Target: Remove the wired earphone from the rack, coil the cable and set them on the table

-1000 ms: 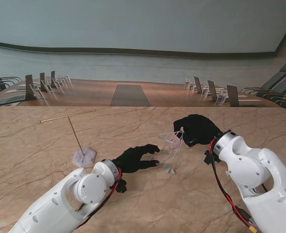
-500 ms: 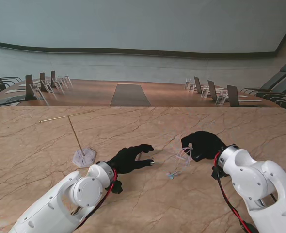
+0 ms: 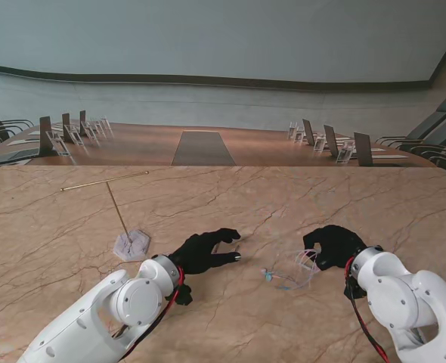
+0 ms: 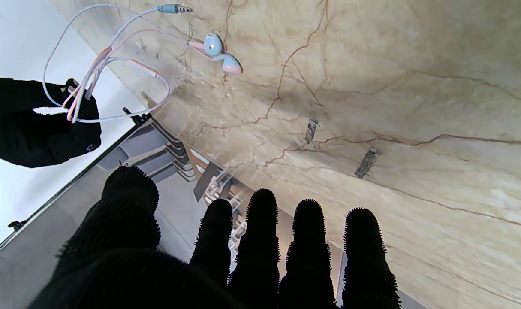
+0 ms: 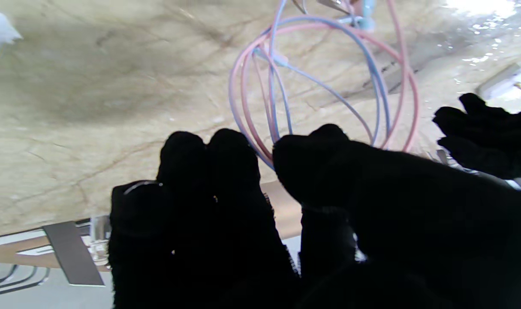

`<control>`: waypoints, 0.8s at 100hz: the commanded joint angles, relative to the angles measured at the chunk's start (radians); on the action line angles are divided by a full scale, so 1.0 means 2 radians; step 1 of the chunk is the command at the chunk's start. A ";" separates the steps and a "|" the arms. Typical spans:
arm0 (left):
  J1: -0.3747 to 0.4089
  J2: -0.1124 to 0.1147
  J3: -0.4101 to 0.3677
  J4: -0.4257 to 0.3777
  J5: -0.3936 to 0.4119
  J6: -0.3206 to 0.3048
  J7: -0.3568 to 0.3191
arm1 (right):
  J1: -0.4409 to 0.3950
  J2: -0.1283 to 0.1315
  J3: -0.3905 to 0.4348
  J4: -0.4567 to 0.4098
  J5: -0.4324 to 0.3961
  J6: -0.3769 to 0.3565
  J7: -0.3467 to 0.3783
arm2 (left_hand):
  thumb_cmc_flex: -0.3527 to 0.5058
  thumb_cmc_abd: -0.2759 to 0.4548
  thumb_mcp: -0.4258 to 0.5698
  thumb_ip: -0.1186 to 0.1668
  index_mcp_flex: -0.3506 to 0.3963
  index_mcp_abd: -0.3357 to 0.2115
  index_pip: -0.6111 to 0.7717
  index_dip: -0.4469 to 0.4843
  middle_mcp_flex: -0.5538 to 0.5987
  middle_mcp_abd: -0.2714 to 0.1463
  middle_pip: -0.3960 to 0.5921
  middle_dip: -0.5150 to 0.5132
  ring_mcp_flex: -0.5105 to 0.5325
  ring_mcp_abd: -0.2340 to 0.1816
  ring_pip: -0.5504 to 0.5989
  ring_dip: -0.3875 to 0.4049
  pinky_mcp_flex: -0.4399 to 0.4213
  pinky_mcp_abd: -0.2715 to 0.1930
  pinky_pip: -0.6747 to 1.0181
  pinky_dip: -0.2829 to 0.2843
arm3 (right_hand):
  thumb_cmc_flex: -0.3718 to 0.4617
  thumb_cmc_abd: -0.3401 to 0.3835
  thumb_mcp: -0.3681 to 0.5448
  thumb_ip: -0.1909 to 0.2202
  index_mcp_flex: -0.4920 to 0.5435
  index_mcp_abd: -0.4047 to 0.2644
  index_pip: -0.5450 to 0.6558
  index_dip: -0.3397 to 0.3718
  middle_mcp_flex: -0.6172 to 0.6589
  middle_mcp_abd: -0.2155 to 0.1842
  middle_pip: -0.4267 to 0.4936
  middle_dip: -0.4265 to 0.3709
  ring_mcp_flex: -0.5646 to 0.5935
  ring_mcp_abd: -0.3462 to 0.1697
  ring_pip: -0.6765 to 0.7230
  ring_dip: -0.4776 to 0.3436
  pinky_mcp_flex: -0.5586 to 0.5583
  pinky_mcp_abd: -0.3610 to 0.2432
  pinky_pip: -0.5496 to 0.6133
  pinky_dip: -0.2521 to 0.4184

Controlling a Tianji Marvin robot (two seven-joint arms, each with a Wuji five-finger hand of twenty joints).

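Marble-patterned table [image 3: 72, 227], one, tan with brown veins, bearing everything listed here.

Rack [image 3: 129, 243], one: a pale hexagonal base at my far left, a thin brass rod rising tilted from it with a crossbar on top. Nothing hangs on it.

Left hand [image 3: 204, 250], one, in a black glove, lying just right of the rack base. I count four fingers [image 4: 308, 240] side by side and the thumb set off from them in the left wrist view; the hand is spread and holds nothing.

Wired earphone [image 3: 292, 272], one set, between my two hands and closer to the right one. Parts counted in the left wrist view: two earbuds [image 4: 221, 53], blue and pink, touching each other against the table; one plug [image 4: 174, 8]; one cable [image 4: 98, 64], pink and pale blue, gathered in several loops. I cannot count the loops exactly. The loop ends nearest my left side lie on or just over the table; I cannot tell which.

Right hand [image 3: 335, 246], one, black-gloved, farthest right. Its thumb and fingertips [image 5: 209, 159] are pinched on the bunched loops of the cable, as the right wrist view shows.
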 commanded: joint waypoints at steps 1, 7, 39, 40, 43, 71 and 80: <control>0.001 -0.003 0.003 0.002 -0.004 0.004 -0.002 | -0.004 0.000 -0.004 0.012 -0.004 0.008 0.004 | 0.000 0.022 -0.012 0.014 0.005 -0.002 -0.008 -0.004 0.003 0.004 -0.001 0.000 0.006 -0.001 0.006 0.005 0.000 -0.006 0.011 0.009 | -0.006 -0.035 0.053 -0.037 0.018 0.025 0.032 -0.004 0.007 0.068 0.012 0.007 0.020 0.058 0.045 0.003 0.020 -0.023 0.022 -0.003; 0.000 -0.003 0.005 0.004 -0.005 0.005 -0.002 | -0.003 0.000 -0.007 0.019 -0.005 0.016 0.003 | 0.001 0.022 -0.013 0.014 0.006 -0.002 -0.008 -0.004 0.004 0.004 0.000 0.000 0.006 -0.001 0.007 0.005 0.000 -0.005 0.012 0.009 | -0.008 -0.023 0.046 -0.043 0.011 0.022 0.031 -0.007 0.002 0.067 0.009 0.008 0.014 0.055 0.043 0.008 0.016 -0.026 0.020 -0.006; -0.002 -0.004 0.008 0.009 -0.005 0.011 -0.001 | 0.021 -0.003 -0.037 0.080 -0.011 0.047 -0.030 | 0.007 0.026 -0.022 0.015 0.007 -0.001 -0.008 -0.004 0.005 0.004 0.000 0.001 0.006 0.000 0.009 0.006 -0.001 -0.005 0.015 0.009 | -0.014 0.031 -0.012 -0.076 -0.047 0.007 0.038 -0.034 -0.057 0.051 0.009 0.002 -0.037 0.029 0.005 0.049 -0.043 -0.068 -0.006 -0.009; -0.002 -0.004 0.008 0.009 -0.006 0.012 -0.001 | 0.021 -0.003 -0.038 0.082 -0.011 0.049 -0.031 | 0.007 0.026 -0.022 0.015 0.007 -0.002 -0.008 -0.004 0.005 0.004 0.000 0.002 0.006 -0.001 0.009 0.006 -0.001 -0.005 0.015 0.009 | -0.015 0.033 -0.015 -0.077 -0.049 0.008 0.038 -0.035 -0.060 0.051 0.010 0.001 -0.039 0.028 0.004 0.050 -0.046 -0.069 -0.007 -0.009; -0.002 -0.004 0.009 0.009 -0.006 0.012 -0.001 | 0.024 -0.004 -0.041 0.088 -0.008 0.052 -0.035 | 0.008 0.026 -0.023 0.015 0.008 -0.001 -0.007 -0.004 0.005 0.004 0.000 0.002 0.006 -0.001 0.009 0.006 -0.001 -0.005 0.015 0.009 | -0.016 0.039 -0.022 -0.080 -0.057 0.010 0.038 -0.041 -0.068 0.051 0.010 0.000 -0.046 0.027 0.000 0.051 -0.054 -0.072 -0.010 -0.009; -0.004 -0.005 0.012 0.009 -0.005 0.020 -0.001 | 0.034 -0.006 -0.043 0.117 -0.010 0.055 -0.059 | 0.012 0.027 -0.028 0.016 0.009 -0.001 -0.007 -0.004 0.006 0.005 0.000 0.002 0.007 0.000 0.010 0.006 0.000 -0.005 0.017 0.008 | -0.055 0.108 -0.147 -0.099 -0.142 0.021 0.016 -0.106 -0.171 0.028 -0.027 -0.019 -0.137 -0.010 -0.057 0.036 -0.136 -0.109 -0.056 -0.023; -0.005 -0.005 0.013 0.010 -0.006 0.021 -0.002 | 0.034 -0.006 -0.037 0.118 -0.018 0.050 -0.059 | 0.013 0.028 -0.030 0.016 0.008 -0.001 -0.008 -0.004 0.006 0.004 0.000 0.002 0.007 0.000 0.010 0.006 0.000 -0.005 0.017 0.008 | -0.065 0.127 -0.183 -0.097 -0.194 0.035 -0.011 -0.146 -0.224 0.010 -0.053 -0.035 -0.187 -0.042 -0.084 0.017 -0.179 -0.131 -0.076 -0.040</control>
